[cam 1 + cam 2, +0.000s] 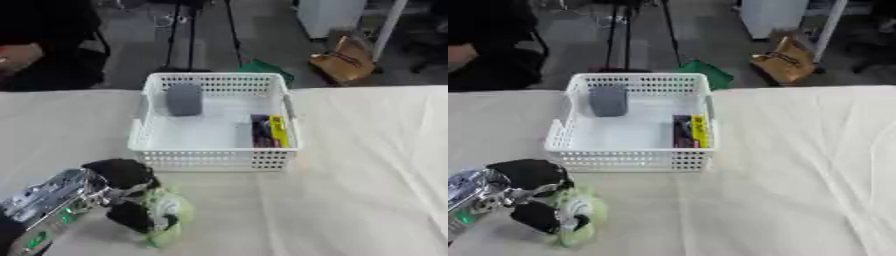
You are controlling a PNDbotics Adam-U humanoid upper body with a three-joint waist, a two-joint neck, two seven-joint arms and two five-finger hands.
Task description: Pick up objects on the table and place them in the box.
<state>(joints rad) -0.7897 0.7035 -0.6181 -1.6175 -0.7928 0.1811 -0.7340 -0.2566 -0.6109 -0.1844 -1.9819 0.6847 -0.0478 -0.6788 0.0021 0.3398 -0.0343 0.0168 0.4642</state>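
The left hand (129,192) comes in from the 8 o'clock corner on a silver forearm, its black fingers and thumb curled round a pale green soft object (166,215) that sits on the cloth-covered table (367,165) at about 7 o'clock. The right hand shows in neither view.

One white perforated basket (214,159) stands at the centre, toward 12 o'clock of the hand — close to it. Two things lie inside: one grey rounded object (184,98) at the far left corner, and one flat dark packet with a yellow edge (269,132) along the right wall.
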